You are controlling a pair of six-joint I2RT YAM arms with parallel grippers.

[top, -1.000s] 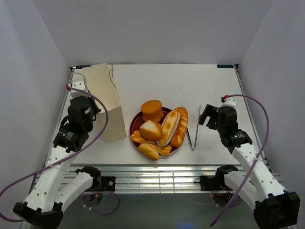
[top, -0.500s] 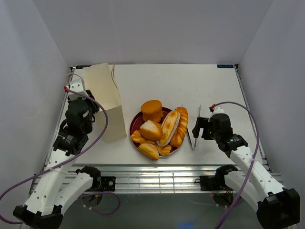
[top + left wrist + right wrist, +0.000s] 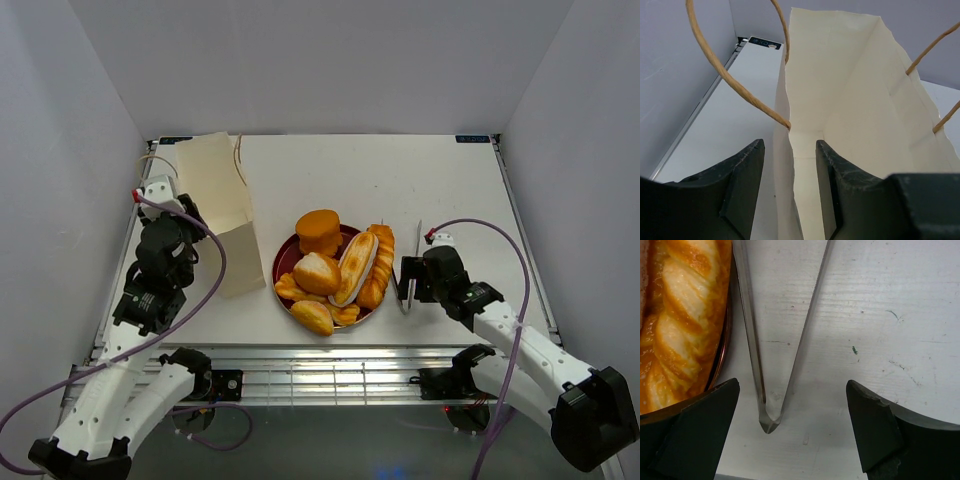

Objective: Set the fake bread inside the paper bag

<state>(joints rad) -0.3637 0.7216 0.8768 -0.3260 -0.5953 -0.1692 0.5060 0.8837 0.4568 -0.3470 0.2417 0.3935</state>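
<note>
Table (image 3: 450, 190): white, and it carries everything else
Paper bag (image 3: 215, 200): stands upright at the far left of the table, mouth open upward – pale beige, with tan string handles arching over the rim (the left wrist view looks into it at a slant)
Plate (image 3: 283, 262): dark red and round, at the middle of the table, just right of the bag
Fake bread (image 3: 340, 265): all of it heaped on the plate, none in the bag; the braided loaf (image 3: 685, 315) lies along the plate's right edge
Tongs (image 3: 410, 265): metal, flat on the table just beside the plate's right rim, joined end toward the arms
Left gripper (image 3: 789, 165): fingers parted, one on each side of the bag's near wall – not pressing it
Right gripper (image 3: 790, 415): spread wide and holding nothing, low over the tongs' joined end
</note>
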